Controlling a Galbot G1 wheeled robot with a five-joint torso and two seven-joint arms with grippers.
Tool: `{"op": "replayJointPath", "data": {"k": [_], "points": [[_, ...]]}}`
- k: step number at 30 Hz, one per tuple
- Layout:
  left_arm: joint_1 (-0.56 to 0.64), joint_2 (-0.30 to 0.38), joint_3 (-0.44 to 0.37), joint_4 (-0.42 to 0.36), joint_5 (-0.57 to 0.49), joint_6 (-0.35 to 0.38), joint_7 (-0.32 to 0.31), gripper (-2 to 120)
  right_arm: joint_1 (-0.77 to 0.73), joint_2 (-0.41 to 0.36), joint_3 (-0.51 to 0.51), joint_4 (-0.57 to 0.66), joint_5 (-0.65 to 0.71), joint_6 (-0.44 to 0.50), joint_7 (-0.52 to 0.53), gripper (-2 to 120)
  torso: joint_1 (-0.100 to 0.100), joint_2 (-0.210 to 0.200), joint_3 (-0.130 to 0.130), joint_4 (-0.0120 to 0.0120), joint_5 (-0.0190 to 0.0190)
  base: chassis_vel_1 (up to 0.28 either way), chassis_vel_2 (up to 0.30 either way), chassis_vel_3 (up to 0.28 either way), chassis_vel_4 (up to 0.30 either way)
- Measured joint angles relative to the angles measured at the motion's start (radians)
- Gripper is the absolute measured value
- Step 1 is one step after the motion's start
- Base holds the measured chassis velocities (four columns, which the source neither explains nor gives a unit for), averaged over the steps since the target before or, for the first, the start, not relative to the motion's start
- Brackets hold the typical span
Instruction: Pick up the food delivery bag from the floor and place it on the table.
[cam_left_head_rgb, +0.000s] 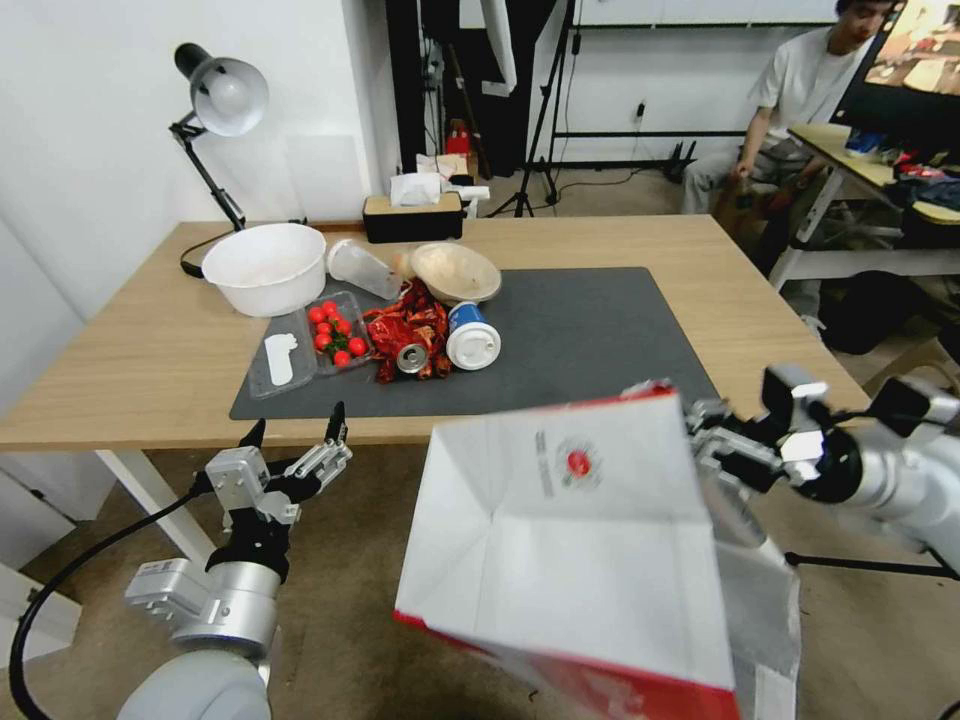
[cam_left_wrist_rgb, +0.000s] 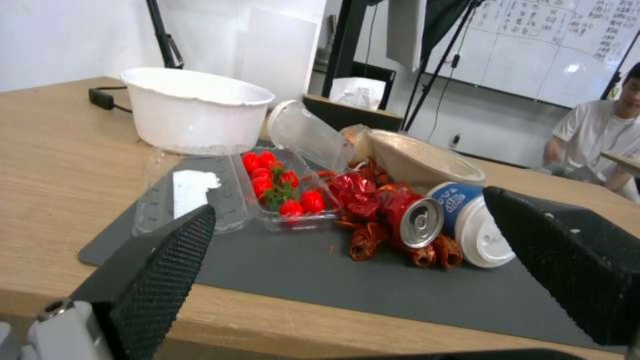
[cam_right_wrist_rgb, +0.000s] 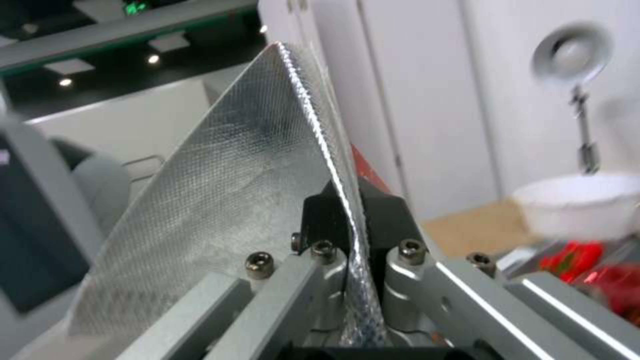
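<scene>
The food delivery bag (cam_left_head_rgb: 580, 540), white with red panels and a round red logo, hangs in the air in front of the table's near edge, tilted over. My right gripper (cam_left_head_rgb: 705, 435) is shut on the bag's upper rim at the right. In the right wrist view its two fingers (cam_right_wrist_rgb: 320, 215) pinch the silver foil lining (cam_right_wrist_rgb: 227, 200). My left gripper (cam_left_head_rgb: 295, 435) stands open just below the table's front edge at the left, holding nothing; its black fingers (cam_left_wrist_rgb: 167, 265) frame the tabletop. The table (cam_left_head_rgb: 120, 370) is light wood with a dark grey mat (cam_left_head_rgb: 590, 340). The floor (cam_left_head_rgb: 340, 620) lies below.
A white bowl stands by the mat's far left corner; on the mat's left part lie a clear tray of tomatoes (cam_left_head_rgb: 335, 332), a crumpled red wrapper (cam_left_head_rgb: 405, 325), a can (cam_left_head_rgb: 411, 358), a blue cup (cam_left_head_rgb: 470, 338) and a beige bowl (cam_left_head_rgb: 455, 272). A desk lamp (cam_left_head_rgb: 220, 100) and tissue box (cam_left_head_rgb: 412, 215) stand behind.
</scene>
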Motion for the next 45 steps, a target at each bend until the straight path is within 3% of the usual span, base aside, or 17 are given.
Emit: {"op": "replayJointPath", "data": {"k": [4,8,9,12,13,15,23,30,45], "points": [[-0.001,0.000,0.002,0.000,0.004,-0.005,-0.010,100,0.029,-0.023,0.039,0.004,0.067,0.033,0.123,0,0.000,-0.001,-0.001,0.0001,0.0000,0.000,0.000,0.000,0.000],[0.002,0.000,0.003,0.000,0.009,-0.011,-0.017,100,0.073,-0.044,0.051,0.011,0.133,0.087,0.309,0,-0.001,-0.002,-0.001,0.0000,0.0000,0.000,0.000,0.000,0.000],[0.002,0.000,0.003,0.000,0.009,-0.011,-0.017,100,0.073,-0.044,0.051,0.011,0.133,0.087,0.309,0,-0.001,-0.002,-0.001,0.0000,0.0000,0.000,0.000,0.000,0.000],[0.004,-0.002,0.002,-0.002,0.011,-0.014,-0.018,100,0.152,-0.058,0.015,0.014,0.181,0.148,0.499,0,-0.001,-0.003,-0.001,0.0000,0.0000,0.000,0.000,0.000,0.000],[0.004,-0.002,0.002,-0.002,0.011,-0.014,-0.018,100,0.152,-0.058,0.015,0.014,0.181,0.148,0.499,0,-0.001,-0.003,-0.001,0.0000,0.0000,0.000,0.000,0.000,0.000],[0.007,-0.003,0.000,-0.005,0.011,-0.015,-0.019,100,0.229,-0.062,-0.039,0.016,0.215,0.195,0.663,0,-0.001,-0.003,-0.002,0.0000,0.0000,0.000,0.000,0.000,0.000],[0.012,-0.003,-0.004,-0.009,0.012,-0.019,-0.019,100,0.308,-0.056,-0.113,-0.004,0.229,0.222,0.827,0,-0.001,-0.004,-0.002,0.0001,0.0000,0.000,0.000,0.000,0.000],[0.012,0.005,-0.011,-0.010,0.009,-0.022,-0.027,100,0.348,-0.016,-0.163,-0.043,0.273,0.197,1.044,0,-0.002,-0.004,-0.002,0.0001,0.0000,0.000,0.000,0.000,0.000],[0.029,-0.009,0.004,-0.008,0.033,-0.033,-0.023,100,0.428,-0.002,-0.219,-0.077,0.241,0.178,1.203,0,-0.002,-0.005,-0.003,0.0000,0.0000,0.000,0.000,0.000,0.000]]}}
